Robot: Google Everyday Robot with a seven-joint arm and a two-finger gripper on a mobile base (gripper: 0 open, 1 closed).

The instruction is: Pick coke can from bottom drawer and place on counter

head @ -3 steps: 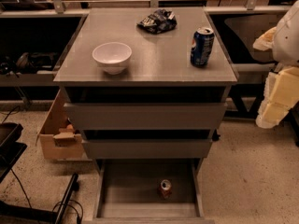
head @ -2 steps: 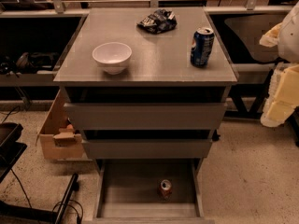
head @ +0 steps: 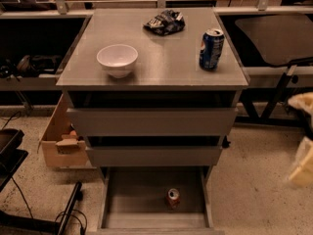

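Coke can [head: 173, 198] stands in open bottom drawer [head: 137, 196]; hand [head: 301, 161] hangs far right, gripper open and empty.

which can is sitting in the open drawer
The coke can, red-orange, upright in the bottom drawer; the blue Pepsi can stands on the counter. The gripper is at the view's right edge, away from both.

This looks like a lab or workshop test area. A grey drawer cabinet [head: 151, 124] stands on a speckled hard floor [head: 249, 180], with loose cables [head: 68, 219] and a cardboard box [head: 61, 146] beside it. The robot's gripper [head: 301, 163] shows at the right edge.
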